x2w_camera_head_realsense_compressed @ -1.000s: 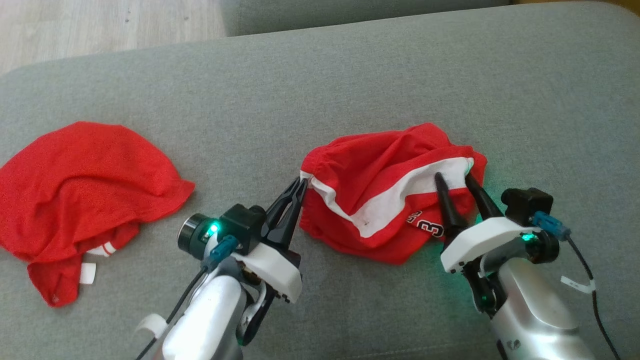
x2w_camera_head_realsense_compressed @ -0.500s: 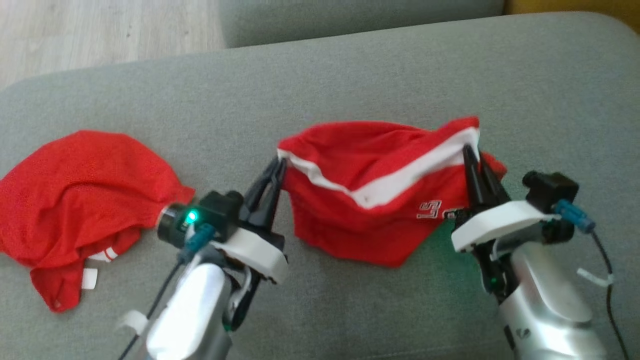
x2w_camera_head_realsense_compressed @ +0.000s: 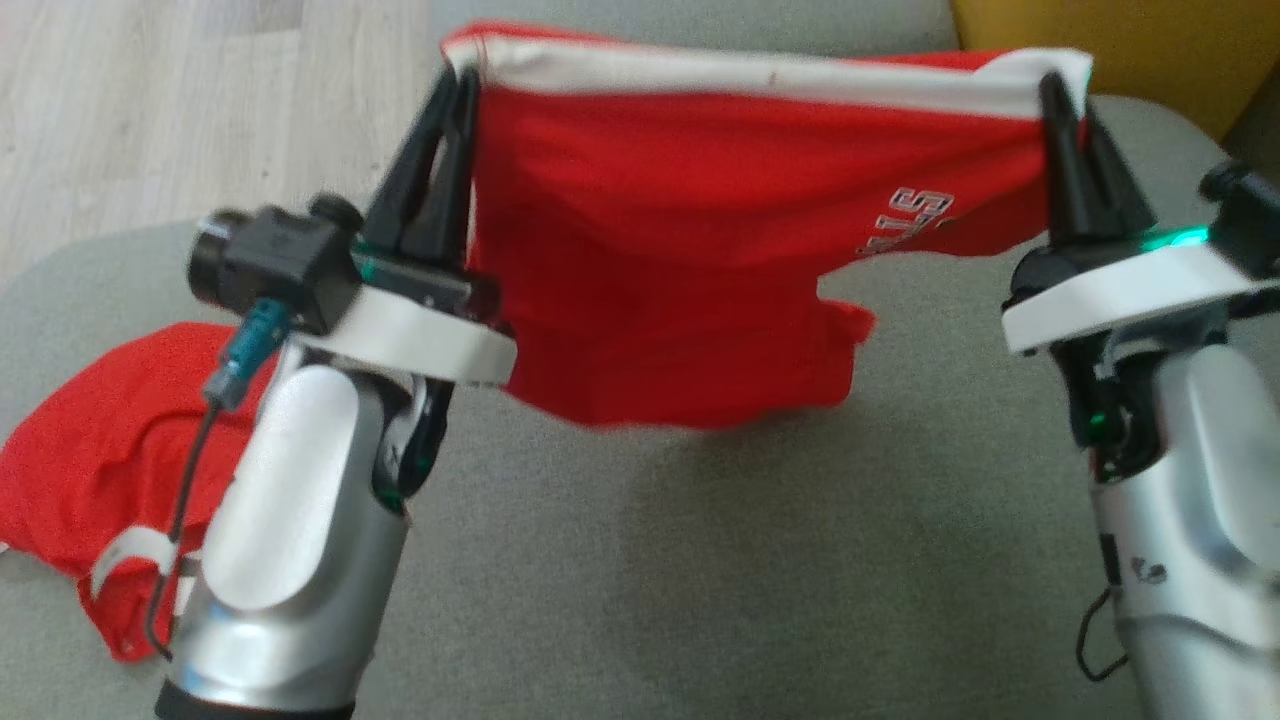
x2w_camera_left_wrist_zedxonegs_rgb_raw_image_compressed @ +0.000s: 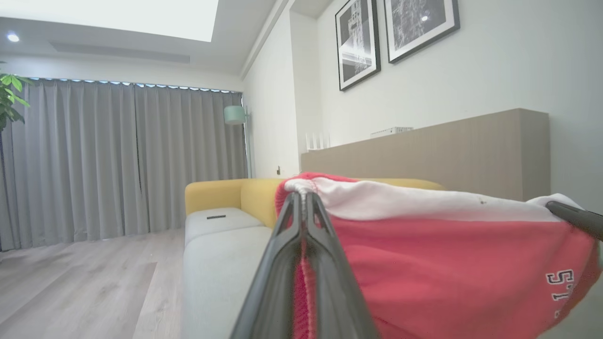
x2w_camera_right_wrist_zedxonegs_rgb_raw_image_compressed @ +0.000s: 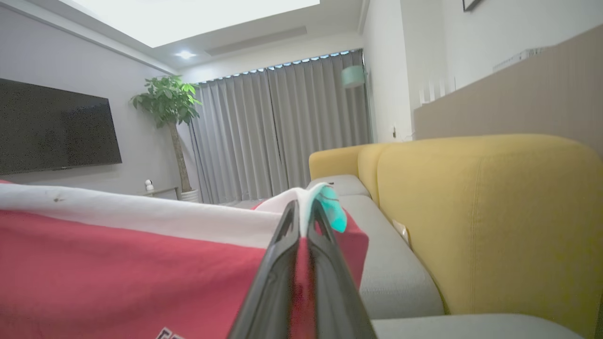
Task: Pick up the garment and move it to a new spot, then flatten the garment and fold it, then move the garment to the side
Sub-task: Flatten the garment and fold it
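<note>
Pale wooden floor [x2w_camera_head_realsense_compressed: 150, 90] is seen at the upper left, beyond the grey sofa seat [x2w_camera_head_realsense_compressed: 700, 560]. On the left part of that seat a second red cloth [x2w_camera_head_realsense_compressed: 80, 450] is left crumpled, partly hidden behind the left forearm.

The left gripper [x2w_camera_head_realsense_compressed: 458, 80] is raised above the seat, fingers pointing up. Its jaws are clamped together on the left end of the white waistband [x2w_camera_head_realsense_compressed: 760, 78] of the garment [x2w_camera_head_realsense_compressed: 650, 270]. In the left wrist view the red and white fabric is pinched right at the fingertips.

The garment is held in the air between the two grippers. Its waistband is stretched almost level from one to the other, and the red body is hung below it, apparently clear of the seat, with a shadow cast on the grey fabric beneath. White lettering [x2w_camera_head_realsense_compressed: 905, 220] is shown near its right edge, too blurred to be read.

The right gripper [x2w_camera_head_realsense_compressed: 1055, 90] is raised likewise, its jaws closed on the right end of the waistband. In the right wrist view a fold of the white band is gripped at the fingertips. A yellow sofa back [x2w_camera_head_realsense_compressed: 1120, 50] is seen behind it at the upper right.
</note>
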`<state>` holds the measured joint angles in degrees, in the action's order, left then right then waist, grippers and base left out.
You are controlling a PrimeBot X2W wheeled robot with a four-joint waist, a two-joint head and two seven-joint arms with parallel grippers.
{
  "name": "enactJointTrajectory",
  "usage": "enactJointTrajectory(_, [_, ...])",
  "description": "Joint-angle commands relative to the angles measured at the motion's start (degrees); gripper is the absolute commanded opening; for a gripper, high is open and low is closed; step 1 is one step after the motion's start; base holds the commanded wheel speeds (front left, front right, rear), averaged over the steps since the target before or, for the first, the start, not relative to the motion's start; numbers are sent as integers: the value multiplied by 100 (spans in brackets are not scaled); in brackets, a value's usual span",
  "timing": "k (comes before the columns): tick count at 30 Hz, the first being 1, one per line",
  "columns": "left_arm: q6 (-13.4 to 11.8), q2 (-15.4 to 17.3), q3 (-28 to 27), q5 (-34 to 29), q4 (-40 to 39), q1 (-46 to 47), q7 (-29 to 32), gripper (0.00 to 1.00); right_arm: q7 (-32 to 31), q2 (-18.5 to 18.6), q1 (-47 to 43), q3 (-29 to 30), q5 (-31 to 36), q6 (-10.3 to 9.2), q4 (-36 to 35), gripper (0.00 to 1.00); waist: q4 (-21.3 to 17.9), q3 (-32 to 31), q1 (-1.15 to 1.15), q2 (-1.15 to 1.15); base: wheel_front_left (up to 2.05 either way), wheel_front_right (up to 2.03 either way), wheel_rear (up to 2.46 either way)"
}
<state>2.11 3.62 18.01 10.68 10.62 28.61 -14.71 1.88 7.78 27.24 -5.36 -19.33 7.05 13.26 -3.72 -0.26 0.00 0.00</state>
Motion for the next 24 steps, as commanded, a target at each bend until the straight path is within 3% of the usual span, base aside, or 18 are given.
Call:
enactJointTrajectory(1, [24,135,-222,-15,-261,372,-29,0,-95,-16,240,-44,65,44,-371,0,-5,-87,0,0,0,0,0])
enactJointTrajectory(17, [-86,322,-197,-7,-1631,101,413,0,-1489,-251,-671,560,456,44,-2895,0,38,-14,0,0,0,0,0])
enactJointTrajectory(24, [15,449,-187,-18,-1581,538,713,0,-1683,-146,-173,636,487,44,-2969,0,-59,614,0,0,0,0,0])
